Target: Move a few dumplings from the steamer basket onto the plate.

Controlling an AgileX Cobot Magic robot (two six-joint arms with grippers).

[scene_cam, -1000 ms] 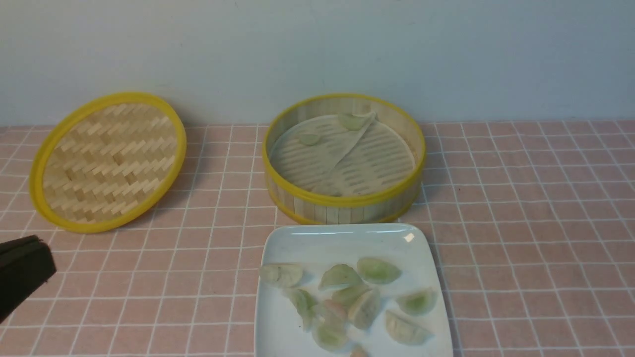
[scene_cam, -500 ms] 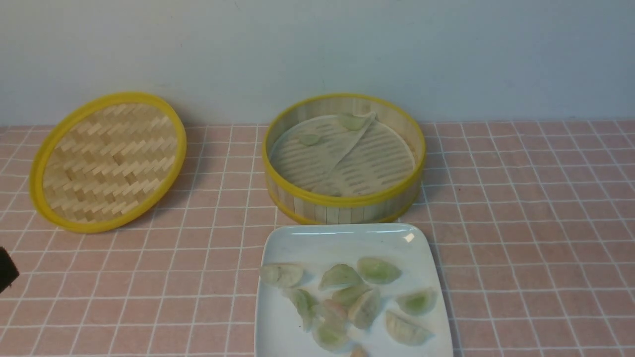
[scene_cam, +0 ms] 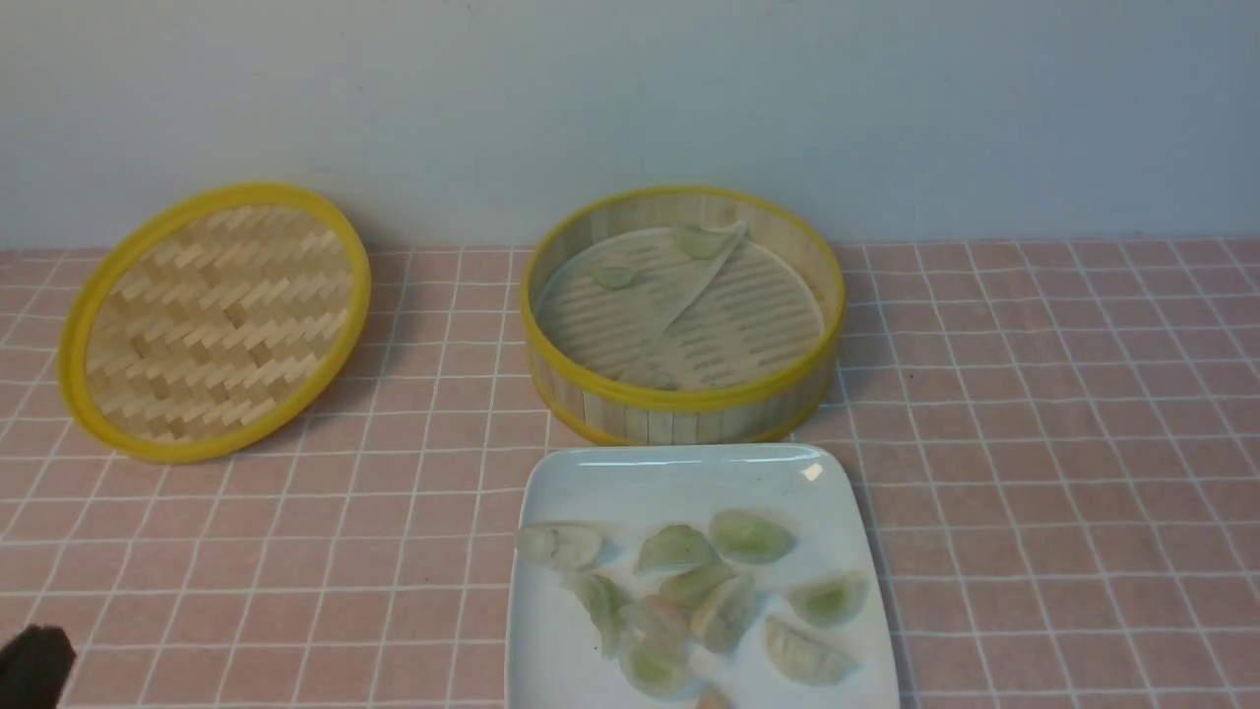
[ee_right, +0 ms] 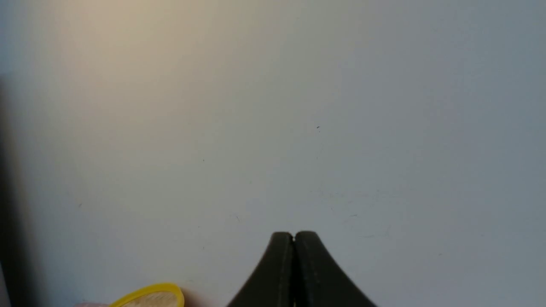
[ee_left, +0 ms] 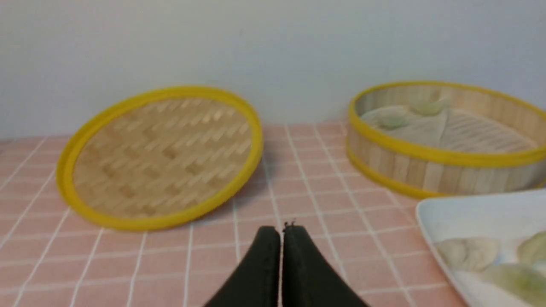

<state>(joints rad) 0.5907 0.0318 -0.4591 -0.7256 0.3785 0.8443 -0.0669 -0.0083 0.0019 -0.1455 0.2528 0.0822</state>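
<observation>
Dumplings plated, our arms clear of the work

Most dumplings [scene_cam: 689,591] lie on the plate [scene_cam: 679,473] at lower centre; 2 sit in the steamer basket [scene_cam: 679,399] behind it. Our left gripper [ee_left: 281,232] and right gripper [ee_right: 293,236] are pressed closed, empty, the left still moving.

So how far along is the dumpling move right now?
Mostly done: about nine dumplings lie on the plate. Nothing is in hand; the left end effector and right end effector are shut and empty. Two dumplings sit at the steamer basket's far side, optional since only a few were needed.
</observation>
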